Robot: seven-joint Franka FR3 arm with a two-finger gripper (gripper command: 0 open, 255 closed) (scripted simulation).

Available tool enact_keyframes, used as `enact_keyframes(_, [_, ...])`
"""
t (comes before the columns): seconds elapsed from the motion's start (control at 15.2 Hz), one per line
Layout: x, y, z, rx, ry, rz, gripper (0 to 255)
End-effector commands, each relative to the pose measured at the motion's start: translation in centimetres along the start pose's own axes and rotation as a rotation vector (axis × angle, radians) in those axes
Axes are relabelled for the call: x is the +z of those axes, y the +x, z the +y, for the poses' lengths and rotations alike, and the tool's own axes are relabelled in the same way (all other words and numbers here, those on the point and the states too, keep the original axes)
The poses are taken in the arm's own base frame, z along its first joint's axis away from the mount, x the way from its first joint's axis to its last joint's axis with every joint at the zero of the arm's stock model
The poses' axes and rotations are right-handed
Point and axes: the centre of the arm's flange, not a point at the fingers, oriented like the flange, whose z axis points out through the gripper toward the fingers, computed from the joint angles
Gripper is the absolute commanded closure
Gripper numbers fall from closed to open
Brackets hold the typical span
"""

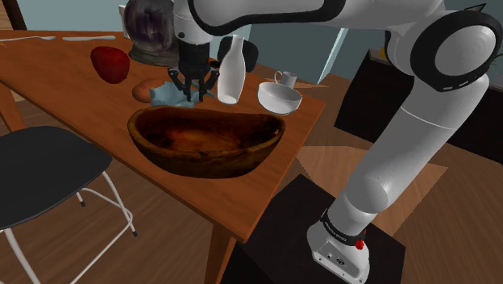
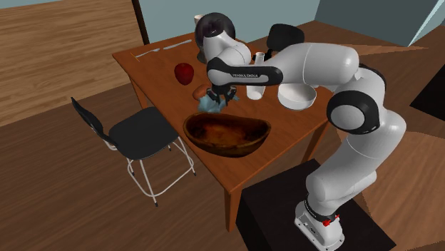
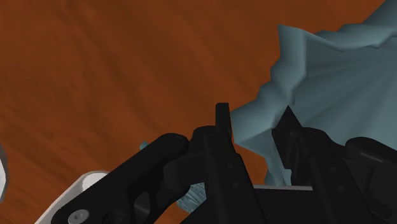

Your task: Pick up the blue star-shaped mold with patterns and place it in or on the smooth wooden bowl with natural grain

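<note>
One arm (image 1: 419, 137) bent downward, pincer (image 3: 254, 124) clasping mold (image 3: 331, 76).

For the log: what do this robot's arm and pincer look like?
The arm is glossy white with rounded links and dark joint rings. A black band with white lettering wraps the forearm. The pincer is all black. A small red part sits near the base.

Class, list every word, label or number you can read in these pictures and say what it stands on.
White lettering on the arm's dark forearm band: too small to read surely.
White lettering on the dark ring at the arm's base: too small to read.
Nothing else carries text.
</note>
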Motion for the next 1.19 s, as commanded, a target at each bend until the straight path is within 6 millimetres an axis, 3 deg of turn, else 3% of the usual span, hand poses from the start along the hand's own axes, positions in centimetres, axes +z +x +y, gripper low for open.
enact_keyframes(0.0, [-1.1, 0.2, 0.0, -0.001, 0.001, 0.0, 255])
enact_keyframes(1.12, [-10.0, 1.2, 0.9, -0.001, 0.001, 0.0, 255])
